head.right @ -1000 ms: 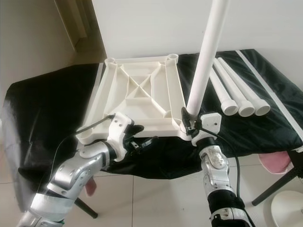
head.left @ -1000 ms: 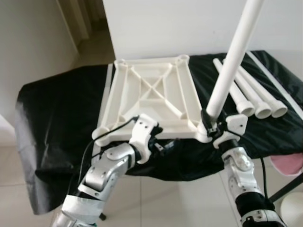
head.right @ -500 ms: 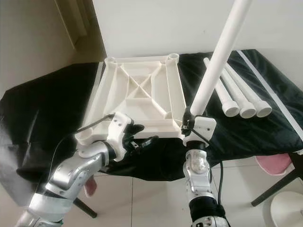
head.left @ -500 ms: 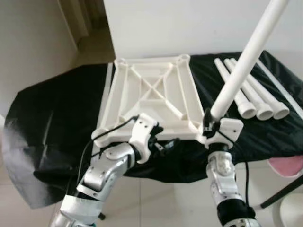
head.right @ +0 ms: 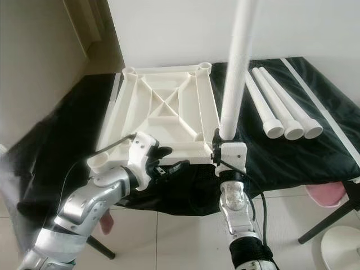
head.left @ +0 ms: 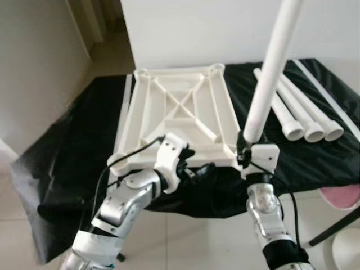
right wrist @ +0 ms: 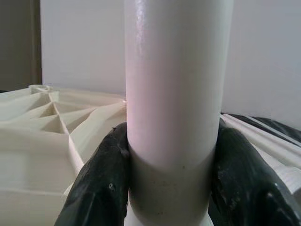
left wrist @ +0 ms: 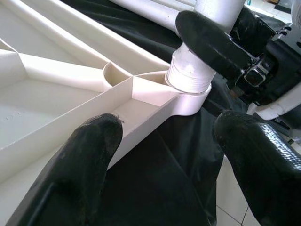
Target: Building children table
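White plastic table leg, tilted half a second ago, now stands nearly upright in the tabletop's near-right corner socket, right claw clenched on its base. Left claw waits released beside it; seating looks close.

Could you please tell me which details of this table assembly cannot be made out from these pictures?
- Table leg: its top is cut off by the frame edge in both eye views.
- Corner socket: how deep the leg sits is hidden inside it.
- Left gripper: fingertips lost against the black cloth in the eye views.
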You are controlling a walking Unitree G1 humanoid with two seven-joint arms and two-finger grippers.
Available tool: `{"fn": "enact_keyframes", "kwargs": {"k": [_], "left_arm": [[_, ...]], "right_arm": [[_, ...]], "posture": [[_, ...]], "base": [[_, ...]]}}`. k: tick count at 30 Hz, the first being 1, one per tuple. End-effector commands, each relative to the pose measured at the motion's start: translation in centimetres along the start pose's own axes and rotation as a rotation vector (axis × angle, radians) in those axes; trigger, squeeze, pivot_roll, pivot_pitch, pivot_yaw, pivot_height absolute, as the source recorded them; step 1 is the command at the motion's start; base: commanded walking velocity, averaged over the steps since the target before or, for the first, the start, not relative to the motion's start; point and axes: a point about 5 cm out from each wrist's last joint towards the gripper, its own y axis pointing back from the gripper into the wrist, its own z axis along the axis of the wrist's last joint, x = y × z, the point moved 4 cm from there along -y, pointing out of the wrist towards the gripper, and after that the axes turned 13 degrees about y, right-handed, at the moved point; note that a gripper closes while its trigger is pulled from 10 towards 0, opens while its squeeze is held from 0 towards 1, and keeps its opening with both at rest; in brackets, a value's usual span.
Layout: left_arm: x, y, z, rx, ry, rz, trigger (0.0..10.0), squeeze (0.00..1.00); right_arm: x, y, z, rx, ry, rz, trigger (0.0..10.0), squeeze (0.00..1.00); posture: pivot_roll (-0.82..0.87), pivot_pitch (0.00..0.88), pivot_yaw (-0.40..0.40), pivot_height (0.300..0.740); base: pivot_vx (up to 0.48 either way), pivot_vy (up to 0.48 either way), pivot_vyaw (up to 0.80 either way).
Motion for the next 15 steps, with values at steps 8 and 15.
{"fn": "enact_keyframes", "kwargs": {"k": [8, 15], "left_arm": [[-0.4, 0.2, 0.1, 0.029, -0.010, -0.084, 10.0, 0.00], [-0.3, 0.2, 0.2, 0.029, -0.012, -0.082, 10.0, 0.00]], "right_arm": [[1.0, 2.7, -3.6, 0.151, -0.172, 0.137, 10.0, 0.00], [0.7, 2.9, -4.2, 0.199, -0.403, 0.094, 10.0, 0.00]], "posture": [[-0.05, 0.000, 0.062, 0.740], [-0.05, 0.000, 0.063, 0.740]], "base": [[0.000, 0.000, 0.00], [0.000, 0.000, 0.00]]}}
